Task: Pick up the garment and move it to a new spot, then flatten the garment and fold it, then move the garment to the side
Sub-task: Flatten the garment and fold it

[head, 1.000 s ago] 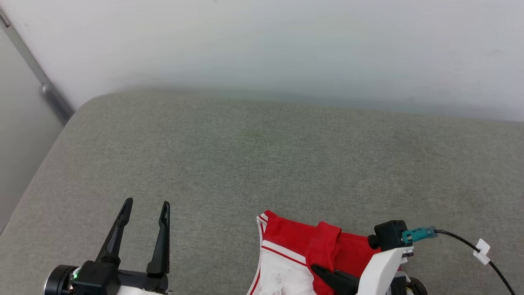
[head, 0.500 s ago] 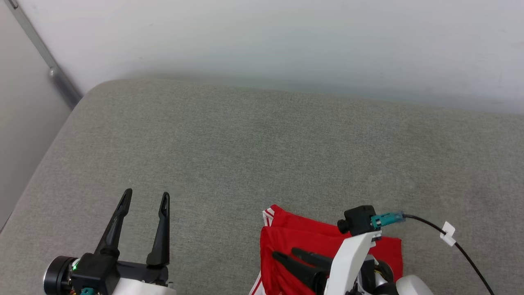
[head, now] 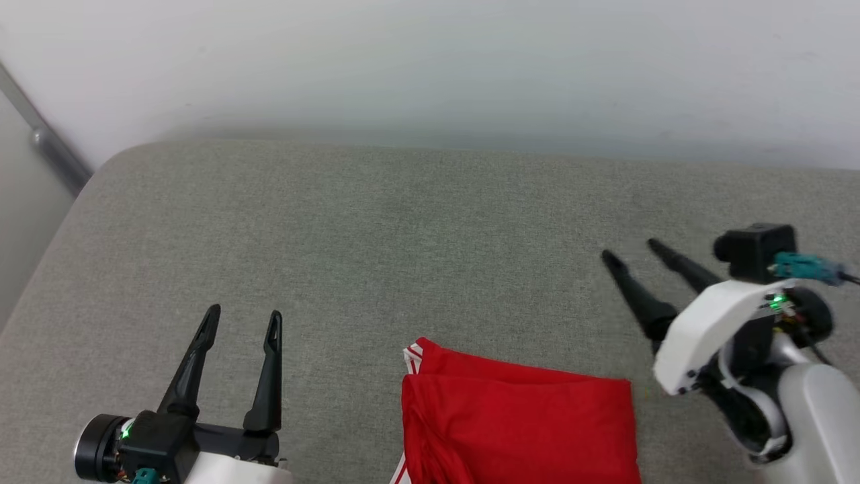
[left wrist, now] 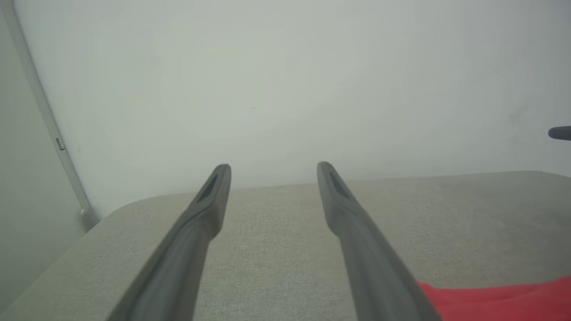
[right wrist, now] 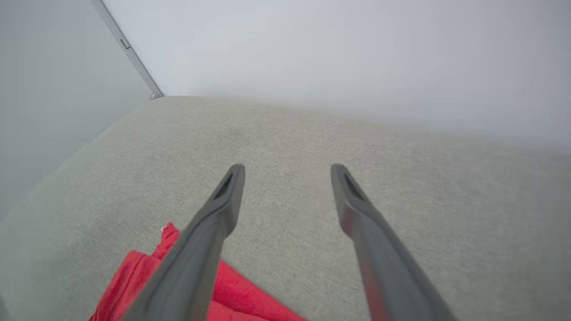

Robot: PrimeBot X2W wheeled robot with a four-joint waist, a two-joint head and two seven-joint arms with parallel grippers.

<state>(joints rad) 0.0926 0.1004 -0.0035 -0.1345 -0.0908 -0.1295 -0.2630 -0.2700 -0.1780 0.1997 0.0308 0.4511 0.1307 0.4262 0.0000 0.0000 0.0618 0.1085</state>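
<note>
- Surface: a grey woven cushion (head: pixel 403 242) with a rounded corner at 10 o'clock in the head view. It is backed by a plain pale wall (head: pixel 430 67).
- A metal strip (head: pixel 47 144) runs down the wall at 9 o'clock, beside the cushion's corner.
- Shirt (head: pixel 517 430): lies on the cushion at 6 o'clock in the head view and is cut off by the bottom edge.
- The visible part of the shirt is a red, roughly rectangular panel, fairly flat. There are a few creases along its 9 o'clock edge.
- A small piece of white-and-red striped trim (head: pixel 411 353) shows at the shirt's 11 o'clock corner.
- Left gripper (head: pixel 244 312): at 7 o'clock in the head view, with the fingers pointing toward 12 o'clock.
- The left gripper's jaws are spread wide with nothing between them. It is clear of the shirt, which lies at 3 o'clock from it.
- In the left wrist view, the left gripper (left wrist: pixel 273 166) shows only cushion between its fingers. The shirt (left wrist: pixel 499 301) shows as a red strip at 4 o'clock.
- Right gripper (head: pixel 630 249): at 3 o'clock in the head view, with the fingers slanting toward 11 o'clock.
- The right gripper's jaws are also spread wide and hold nothing. It stands apart from the shirt, at 2 o'clock from the shirt's far corner.
- In the right wrist view, the right gripper (right wrist: pixel 287 167) has bare cushion in the gap between its fingers. The shirt (right wrist: pixel 127 283) lies at 7 o'clock, partly behind one finger.
- Contact: neither gripper touches the shirt.
</note>
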